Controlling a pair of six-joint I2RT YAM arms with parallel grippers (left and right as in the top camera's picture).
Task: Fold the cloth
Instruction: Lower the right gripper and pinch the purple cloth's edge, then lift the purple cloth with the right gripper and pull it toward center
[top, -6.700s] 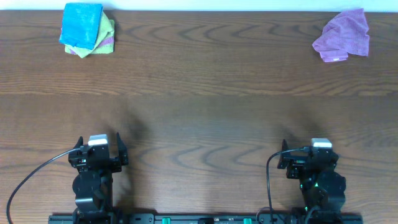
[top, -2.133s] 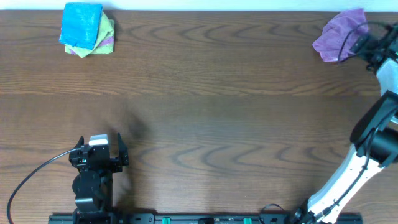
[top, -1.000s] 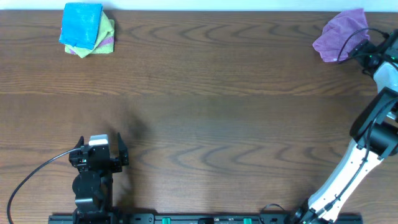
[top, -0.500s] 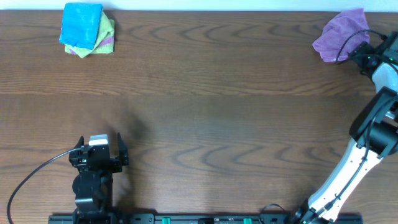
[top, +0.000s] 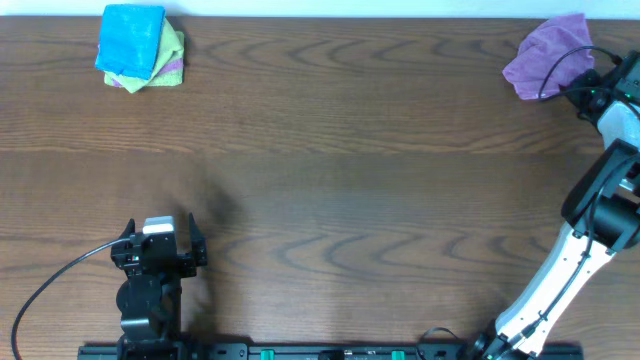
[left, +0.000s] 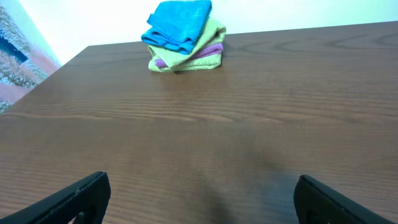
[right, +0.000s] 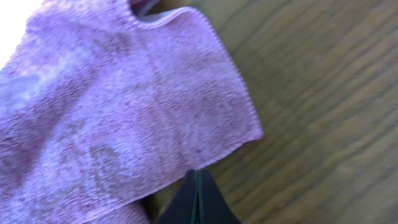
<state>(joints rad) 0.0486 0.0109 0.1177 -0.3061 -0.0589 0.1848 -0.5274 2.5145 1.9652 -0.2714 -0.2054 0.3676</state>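
The cloth (top: 550, 58) is a crumpled lilac washcloth at the table's far right corner. In the right wrist view the cloth (right: 124, 106) fills the upper left, its hemmed edge curving down to my fingertips. My right gripper (right: 198, 175) is shut, its two tips pressed together right at that hem. From overhead the right gripper (top: 583, 88) sits at the cloth's lower right side. My left gripper (top: 161, 223) rests near the front left, wide open; in the left wrist view the left gripper (left: 199, 199) has only bare table between its fingers (left: 81, 194).
A stack of folded cloths (top: 140, 48), bright blue on top of yellow-green with a purple layer showing, sits at the far left corner; the stack (left: 185, 36) lies straight ahead of the left wrist. The table's back edge (top: 320, 17) runs just behind both piles.
The right gripper's jaws have closed at the cloth's edge; the arm has reached out to the cloth. The left arm has not moved.
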